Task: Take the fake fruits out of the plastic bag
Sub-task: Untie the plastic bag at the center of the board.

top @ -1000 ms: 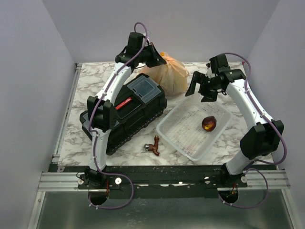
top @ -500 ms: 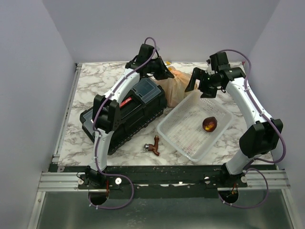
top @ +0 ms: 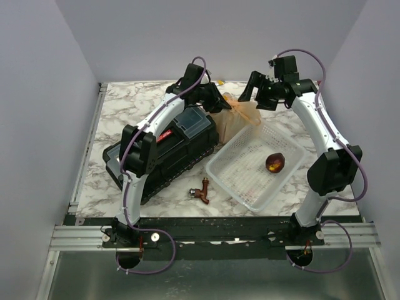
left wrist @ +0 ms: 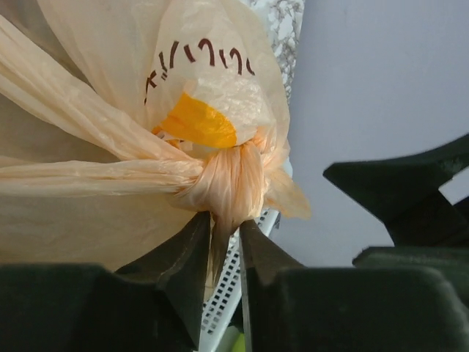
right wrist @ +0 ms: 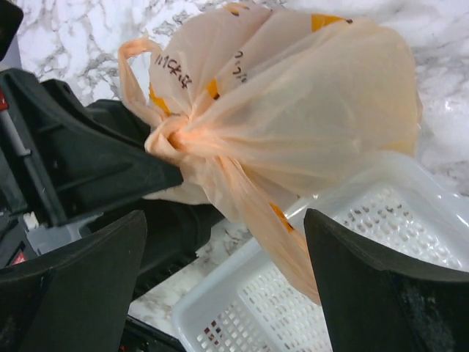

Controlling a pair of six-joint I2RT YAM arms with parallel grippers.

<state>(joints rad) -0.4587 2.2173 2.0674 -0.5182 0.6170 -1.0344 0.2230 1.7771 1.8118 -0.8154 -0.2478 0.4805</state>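
Note:
The plastic bag, thin tan film with yellow-orange print, is tied in a knot and hangs over the far corner of the white mesh basket. My left gripper is shut on the twisted plastic just below the knot, its fingers pinching the strip. To the right of the bag my right gripper stands wide open. In its wrist view the bag's hanging tail drops between the right gripper's fingers without touching them. The fake fruits are hidden inside the bag.
A maroon-brown glossy fruit lies in the basket. A black toolbox sits left of the basket, under my left arm. A small red-brown tap-like object lies in front of it on the marble table.
My left gripper has carried the bag right and down, from beside the toolbox to the basket's far corner. My right gripper has moved back and up to face the bag.

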